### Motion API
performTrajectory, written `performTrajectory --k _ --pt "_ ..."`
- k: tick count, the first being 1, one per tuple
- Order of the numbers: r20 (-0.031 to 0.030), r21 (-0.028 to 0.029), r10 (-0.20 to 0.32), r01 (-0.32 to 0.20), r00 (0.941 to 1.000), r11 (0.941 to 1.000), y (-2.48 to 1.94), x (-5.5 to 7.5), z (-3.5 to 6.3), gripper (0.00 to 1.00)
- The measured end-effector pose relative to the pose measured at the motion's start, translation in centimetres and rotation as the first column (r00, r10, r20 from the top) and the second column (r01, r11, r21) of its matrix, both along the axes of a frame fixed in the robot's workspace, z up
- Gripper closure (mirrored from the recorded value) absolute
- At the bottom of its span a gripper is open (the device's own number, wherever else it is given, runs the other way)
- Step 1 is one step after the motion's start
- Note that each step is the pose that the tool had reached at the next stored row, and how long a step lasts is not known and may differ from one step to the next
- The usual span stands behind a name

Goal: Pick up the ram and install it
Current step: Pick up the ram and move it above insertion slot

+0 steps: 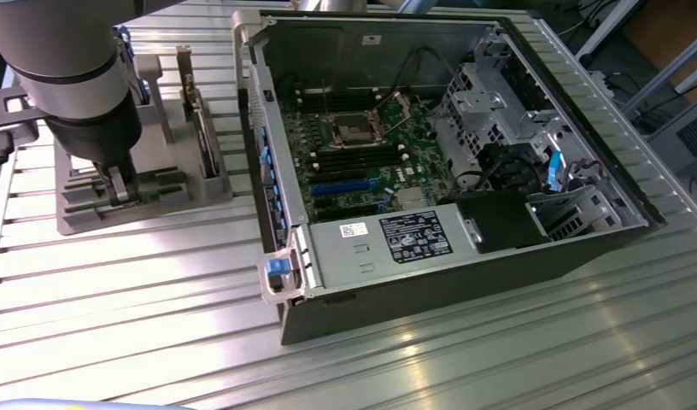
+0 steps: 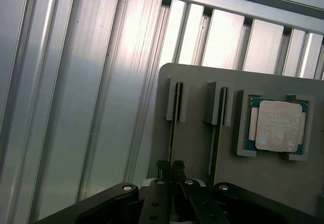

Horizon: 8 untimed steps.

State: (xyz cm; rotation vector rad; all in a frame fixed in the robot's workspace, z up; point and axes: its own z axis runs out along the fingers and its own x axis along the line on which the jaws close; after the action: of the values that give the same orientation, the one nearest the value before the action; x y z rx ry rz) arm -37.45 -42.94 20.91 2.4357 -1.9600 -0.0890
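Note:
The ram (image 2: 172,133) stands on its thin edge in a slot of the grey holder (image 2: 197,80). A second stick like it (image 2: 214,143) stands in the neighbouring slot. My gripper (image 2: 170,167) reaches down onto the first stick, and its dark fingers (image 2: 162,169) press against both sides of it. In the exterior view my gripper (image 1: 120,190) is low in the holder (image 1: 201,190) at the exterior view's left, well apart from the open computer case (image 1: 325,256). The memory slots (image 1: 354,159) lie on the green motherboard inside the case.
A square silver processor chip (image 2: 277,125) rests in its own pocket of the holder, beside the sticks. Inside the case sit a power supply (image 1: 383,243), the processor socket (image 1: 355,128) and drive cages (image 1: 497,94). The ribbed aluminium table (image 1: 120,290) runs all around.

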Motion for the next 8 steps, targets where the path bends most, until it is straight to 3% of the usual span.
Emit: performTrajectory --k 8 --pt "0.0000 -0.0001 0.000 0.000 1.0000 1.0000 0.00 0.0 1.40 0.86"
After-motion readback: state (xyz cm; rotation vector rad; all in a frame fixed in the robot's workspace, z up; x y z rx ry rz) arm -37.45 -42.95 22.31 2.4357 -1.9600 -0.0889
